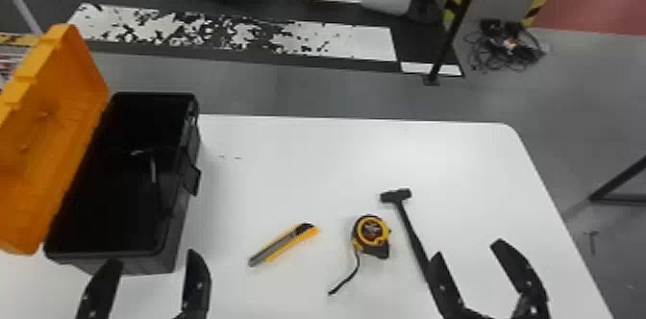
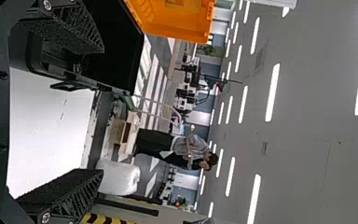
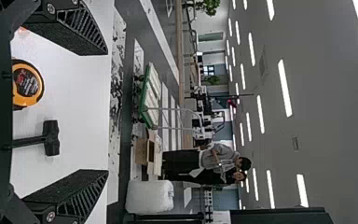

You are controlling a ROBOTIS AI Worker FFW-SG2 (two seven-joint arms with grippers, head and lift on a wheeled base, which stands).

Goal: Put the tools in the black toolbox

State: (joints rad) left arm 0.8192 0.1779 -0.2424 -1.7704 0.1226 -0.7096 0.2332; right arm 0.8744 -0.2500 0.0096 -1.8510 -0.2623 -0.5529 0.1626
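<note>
Noting edges first: desk (image 1: 336, 164) has a straight far edge, rounded far-right corner. Open white surface runs right from the black toolbox (image 1: 149, 266), beyond the tools. Count: one toolbox at left, orange lid (image 1: 57, 102) raised; one utility knife (image 1: 283, 244), one tape measure (image 1: 372, 231), one hammer (image 1: 408, 226), left to right across the desk. Knife yellow and grey, slanted; tape yellow-black, dark strap trailing near-left; hammer black, head far, handle toward the near side. Left gripper (image 1: 154, 259) at toolbox's near end, jaws spread. Right gripper (image 1: 468, 251) by hammer handle, jaws spread too.
</note>
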